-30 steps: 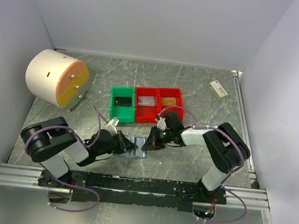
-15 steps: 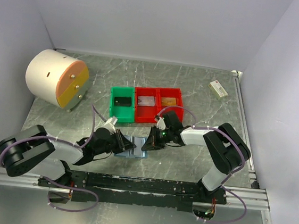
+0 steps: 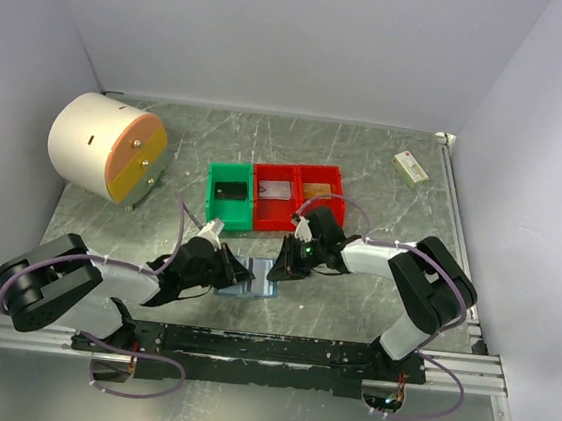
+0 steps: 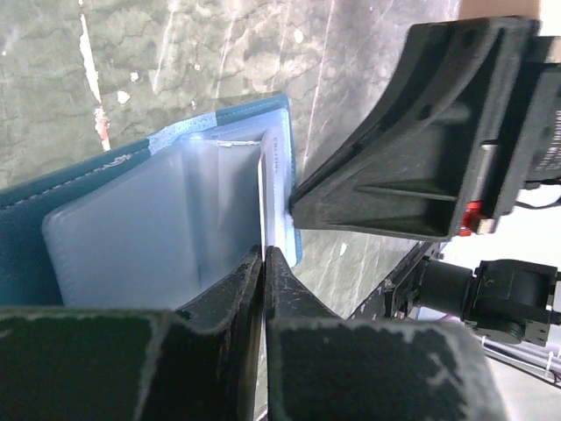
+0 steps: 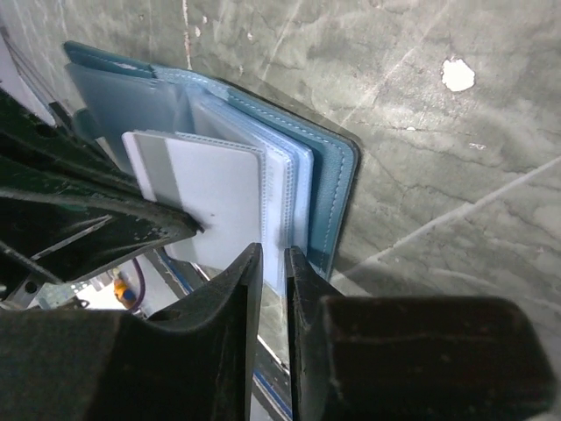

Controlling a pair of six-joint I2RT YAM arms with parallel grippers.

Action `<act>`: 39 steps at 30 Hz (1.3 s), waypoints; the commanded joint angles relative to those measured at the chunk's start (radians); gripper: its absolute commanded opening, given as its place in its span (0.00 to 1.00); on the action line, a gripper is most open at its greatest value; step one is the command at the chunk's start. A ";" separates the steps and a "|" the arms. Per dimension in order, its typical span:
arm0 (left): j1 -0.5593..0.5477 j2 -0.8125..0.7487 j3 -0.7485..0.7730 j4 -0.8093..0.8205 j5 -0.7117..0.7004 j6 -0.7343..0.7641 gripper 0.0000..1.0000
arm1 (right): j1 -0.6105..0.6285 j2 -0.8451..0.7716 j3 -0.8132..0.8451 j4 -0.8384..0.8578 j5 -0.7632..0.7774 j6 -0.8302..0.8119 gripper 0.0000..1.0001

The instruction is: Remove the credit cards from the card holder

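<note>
The blue card holder (image 3: 251,275) lies open on the table between my two grippers. In the right wrist view its blue cover (image 5: 331,175) and clear sleeves show, with a white and grey credit card (image 5: 209,189) standing partly out of a sleeve. My left gripper (image 3: 230,272) is shut on that card; its jaws (image 4: 263,256) pinch the card's thin edge (image 4: 262,197). My right gripper (image 3: 281,269) is slightly open at the edge of the holder's clear sleeves (image 5: 273,256). The left fingers (image 5: 105,230) also show in the right wrist view.
A green bin (image 3: 229,196) and two red bins (image 3: 296,194), each with something flat inside, stand just behind the holder. A white drum with an orange face (image 3: 107,147) sits at the back left. A small cream box (image 3: 410,167) lies at the back right.
The left arm's elbow has swung out to the left and lower. Its gripper has stayed at the holder. The right gripper has hardly moved.
</note>
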 commanded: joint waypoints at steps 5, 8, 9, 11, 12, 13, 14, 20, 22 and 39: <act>-0.006 0.033 0.041 -0.077 -0.032 0.027 0.21 | 0.008 -0.064 0.056 -0.024 0.005 -0.083 0.19; -0.005 0.036 0.050 -0.086 -0.031 0.037 0.24 | 0.025 -0.033 0.082 -0.006 -0.027 -0.083 0.19; -0.006 0.033 0.049 -0.080 -0.028 0.037 0.25 | 0.035 -0.019 0.089 -0.002 -0.024 -0.083 0.19; -0.007 0.024 0.045 -0.078 -0.027 0.034 0.27 | 0.049 0.009 0.100 -0.003 -0.002 -0.080 0.19; -0.006 0.015 0.045 -0.082 -0.030 0.035 0.28 | 0.049 0.028 0.105 -0.018 0.018 -0.073 0.19; -0.005 0.007 0.045 -0.089 -0.035 0.035 0.29 | 0.048 0.046 0.108 -0.034 0.036 -0.067 0.19; -0.006 -0.003 0.044 -0.098 -0.037 0.036 0.30 | 0.047 0.059 0.109 -0.042 0.056 -0.069 0.19; -0.006 -0.058 0.030 -0.120 -0.056 0.043 0.32 | 0.046 0.086 0.085 -0.082 0.134 -0.066 0.15; -0.005 -0.064 0.028 -0.123 -0.054 0.047 0.30 | 0.046 0.081 0.074 -0.085 0.149 -0.060 0.14; -0.005 -0.152 0.019 -0.233 -0.111 0.040 0.23 | 0.046 0.097 0.070 -0.098 0.159 -0.056 0.12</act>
